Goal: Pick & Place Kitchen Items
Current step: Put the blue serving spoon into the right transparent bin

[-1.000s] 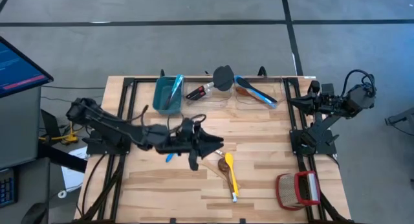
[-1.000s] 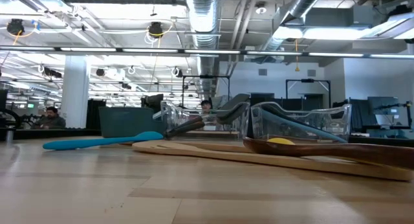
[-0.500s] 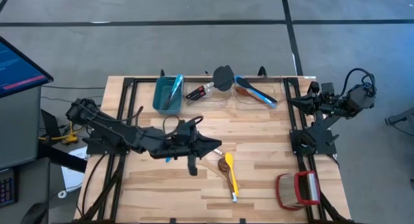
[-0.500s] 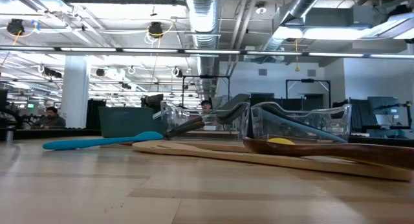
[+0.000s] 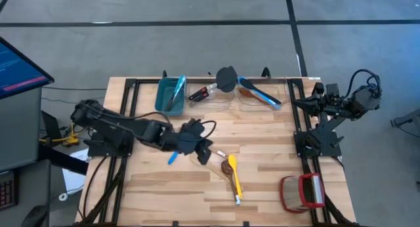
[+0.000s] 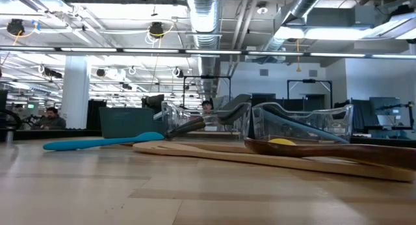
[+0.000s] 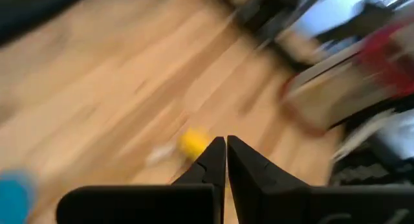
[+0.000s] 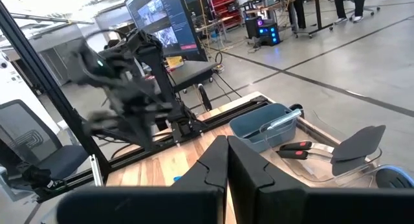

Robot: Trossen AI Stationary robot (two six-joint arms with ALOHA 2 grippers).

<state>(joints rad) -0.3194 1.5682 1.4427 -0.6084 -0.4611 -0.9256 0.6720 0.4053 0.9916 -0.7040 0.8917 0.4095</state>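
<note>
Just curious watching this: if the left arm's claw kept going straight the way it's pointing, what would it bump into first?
Probably the yellow spoon. The left gripper, shut and empty, points out over the table toward that spoon, which shows just past its fingertips. Farther along that line sits the red-and-tan basket. Depth is blurred, so this is a guess.

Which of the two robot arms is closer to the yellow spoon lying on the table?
The left. Its gripper, shut and empty, is just beside the yellow spoon, toward the table's middle. The right gripper, also shut, waits far off at the table's right edge, near the back.
</note>
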